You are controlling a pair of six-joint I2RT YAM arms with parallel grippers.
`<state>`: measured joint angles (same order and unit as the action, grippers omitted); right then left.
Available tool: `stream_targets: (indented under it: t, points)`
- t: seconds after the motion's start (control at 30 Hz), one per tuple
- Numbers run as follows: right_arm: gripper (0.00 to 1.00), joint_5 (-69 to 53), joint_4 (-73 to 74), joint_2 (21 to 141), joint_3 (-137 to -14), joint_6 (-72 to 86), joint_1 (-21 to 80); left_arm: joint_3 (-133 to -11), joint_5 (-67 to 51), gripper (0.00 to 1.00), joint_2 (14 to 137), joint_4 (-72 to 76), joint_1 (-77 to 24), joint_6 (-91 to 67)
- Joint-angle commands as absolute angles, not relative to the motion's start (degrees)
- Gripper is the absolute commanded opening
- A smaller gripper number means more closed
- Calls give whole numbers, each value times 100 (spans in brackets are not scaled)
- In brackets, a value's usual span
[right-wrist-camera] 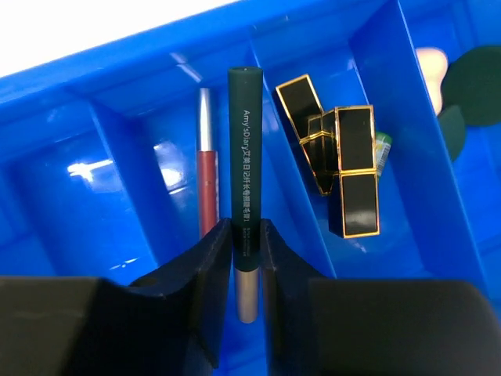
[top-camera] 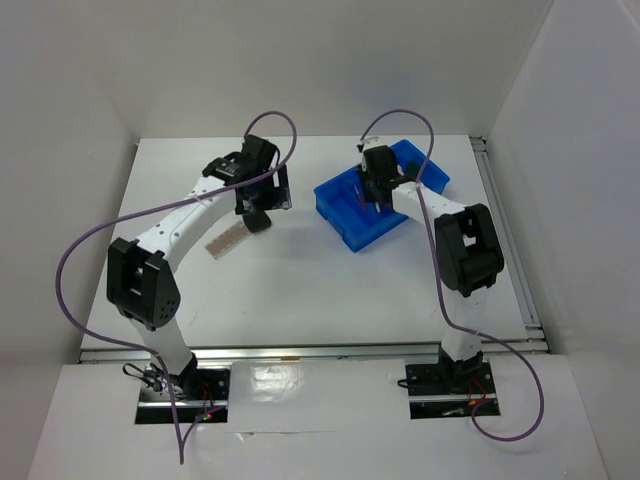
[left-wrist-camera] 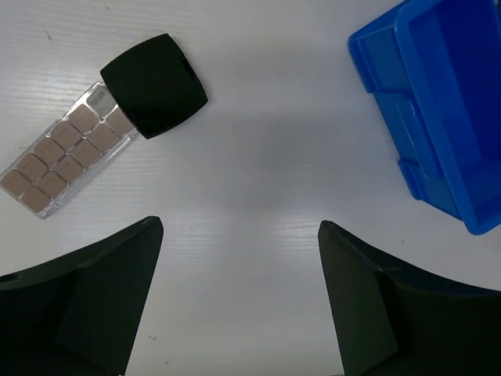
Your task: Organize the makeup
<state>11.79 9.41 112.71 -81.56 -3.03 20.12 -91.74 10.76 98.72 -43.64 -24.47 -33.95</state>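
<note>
My right gripper (right-wrist-camera: 245,235) is shut on a dark green pencil (right-wrist-camera: 244,157) with a silver end, held over the blue tray (right-wrist-camera: 117,149). A pinkish pencil (right-wrist-camera: 207,180) lies in the compartment below it. Two gold-black lipsticks (right-wrist-camera: 344,168) lie in the compartment to the right, with a beige sponge (right-wrist-camera: 429,66) and dark green items at the far right edge. My left gripper (left-wrist-camera: 239,235) is open and empty above the table. Ahead of it lie the black square compact (left-wrist-camera: 154,84) and the pinkish glitter strip (left-wrist-camera: 63,153), touching. From above, the right gripper (top-camera: 372,195) is over the tray (top-camera: 345,235) and the left gripper (top-camera: 262,195) is near the strip (top-camera: 228,238).
The blue tray's corner (left-wrist-camera: 438,117) shows at the right of the left wrist view, apart from the left fingers. White walls surround the table. Cables loop above both arms.
</note>
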Motion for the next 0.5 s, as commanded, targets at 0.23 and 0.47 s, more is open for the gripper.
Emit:
stream_targets:
  t: [0.23, 0.47]
  points:
    - [59, 1063, 677, 11119, -8209, -45, 1916, -9861, 1082, 95, 10783, -4913, -2110, -3946]
    - [59, 1512, 1036, 10461, -8341, 237, 2337, -9879, 686, 87, 11153, -4738, -1539, -3999]
